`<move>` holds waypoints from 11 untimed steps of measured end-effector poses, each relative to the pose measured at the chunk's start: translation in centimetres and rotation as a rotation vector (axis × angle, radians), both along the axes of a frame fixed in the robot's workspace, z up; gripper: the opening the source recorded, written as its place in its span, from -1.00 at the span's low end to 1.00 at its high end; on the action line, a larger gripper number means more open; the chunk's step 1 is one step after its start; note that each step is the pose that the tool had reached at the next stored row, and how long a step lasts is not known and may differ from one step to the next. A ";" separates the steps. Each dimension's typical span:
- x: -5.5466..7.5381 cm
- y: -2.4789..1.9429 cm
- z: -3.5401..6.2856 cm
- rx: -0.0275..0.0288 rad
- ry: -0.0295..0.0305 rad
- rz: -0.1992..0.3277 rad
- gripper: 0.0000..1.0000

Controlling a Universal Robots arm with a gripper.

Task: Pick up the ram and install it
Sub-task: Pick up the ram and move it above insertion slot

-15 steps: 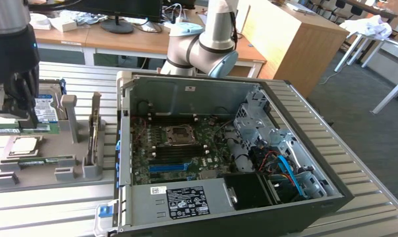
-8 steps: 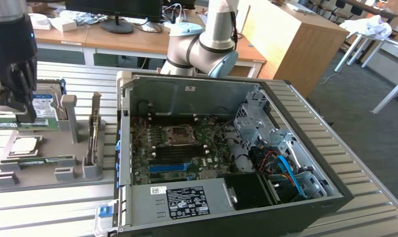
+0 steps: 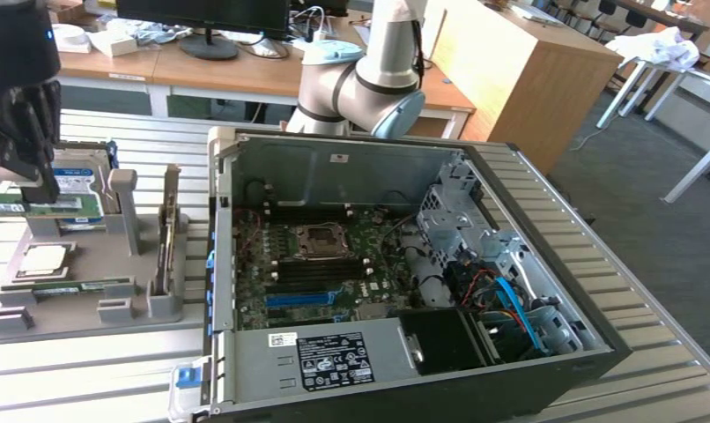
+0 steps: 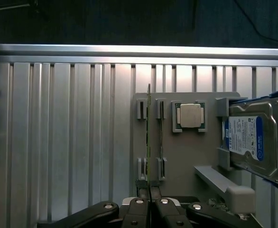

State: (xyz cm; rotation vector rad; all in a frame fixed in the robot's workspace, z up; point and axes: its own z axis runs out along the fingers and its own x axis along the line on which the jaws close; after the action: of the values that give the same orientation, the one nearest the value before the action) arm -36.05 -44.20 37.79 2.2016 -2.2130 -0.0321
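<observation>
I am watching the gripper (image 4: 150, 191) clamping the ram (image 4: 148, 133), its jaws pressed together around the middle of the stick. The ram is showing me its thin edge. It is running straight out from the fingertips over the grey holder tray (image 4: 186, 156), and its far end is reaching just past the tray's far edge. I cannot tell whether the stick is sitting free of its slot posts.

Just beside the held ram, a second ram stick (image 4: 161, 137) is standing on edge in its own pair of posts. It is lying parallel and close, so that side is leaving little room. Further out on the same side, the CPU chip (image 4: 190, 115) is lying flat in its pocket. Beyond it, the hard drive (image 4: 253, 137) is sitting against the tray's uprights. On the other side of the hand, the slatted metal table (image 4: 58, 142) is stretching flat to its raised border rail (image 4: 129, 50), giving wide room.

In the exterior view, the hand is hanging over the tray, and the open computer case (image 3: 220, 220) is lying well apart from it, toward the exterior view's right. The motherboard (image 3: 320, 264) is facing up inside. The case wall nearest the tray is standing between the hand and the board. The robot arm (image 3: 373, 84) is rising behind the case.
</observation>
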 end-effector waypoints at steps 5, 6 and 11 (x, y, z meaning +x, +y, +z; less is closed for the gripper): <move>0.0 0.00 1.15 0.0000 0.0000 0.000 -0.77; 0.0 0.00 1.36 0.0000 0.0000 0.000 -0.77; 0.0 0.00 2.39 0.0000 0.0000 0.000 -0.77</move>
State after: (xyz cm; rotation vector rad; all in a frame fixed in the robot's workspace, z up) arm -36.05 -44.20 40.18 2.2017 -2.2130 -0.0321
